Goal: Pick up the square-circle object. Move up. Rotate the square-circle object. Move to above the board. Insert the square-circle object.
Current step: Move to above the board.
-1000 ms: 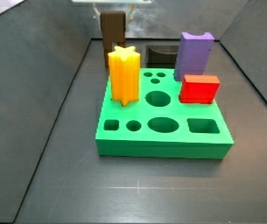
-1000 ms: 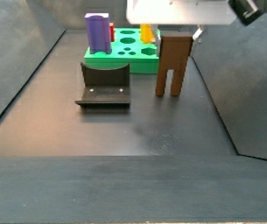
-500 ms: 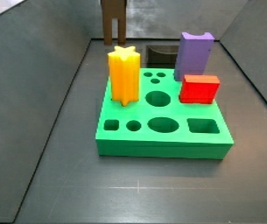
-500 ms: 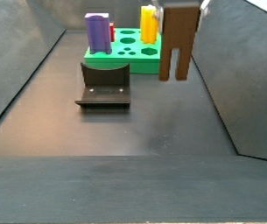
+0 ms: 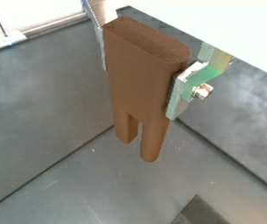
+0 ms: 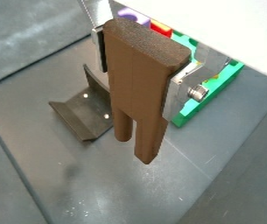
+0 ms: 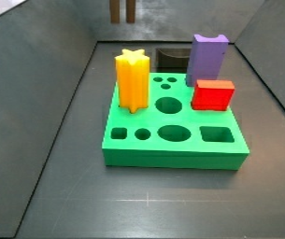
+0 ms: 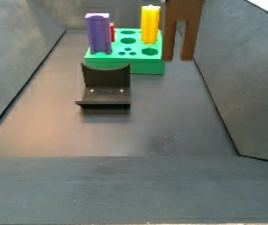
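The square-circle object [image 5: 138, 87] is a tall dark-brown block hanging upright, its two legs pointing down. My gripper [image 5: 145, 61] is shut on its upper part, a silver finger [image 5: 187, 86] pressed on each side; the other wrist view shows the same hold on the object [image 6: 142, 101] by the gripper [image 6: 142, 68]. In both side views only the object's lower part [image 7: 123, 9] [image 8: 190, 22] shows at the frame edge, high above the floor; the gripper itself is out of frame there. The green board [image 7: 176, 159] [image 8: 124, 66] [image 6: 212, 83] lies on the floor, off to the side of the object.
On the board stand a yellow star peg [image 7: 132, 79], a purple notched block [image 7: 207, 56] and a red cube [image 7: 213, 93]. The dark fixture [image 8: 105, 86] [image 6: 83, 114] sits on the floor by the board. Sloped dark walls close in the workspace.
The gripper has lifted the square-circle object straight up off the floor. It now hangs high, and the gripper has left the top of both side views.
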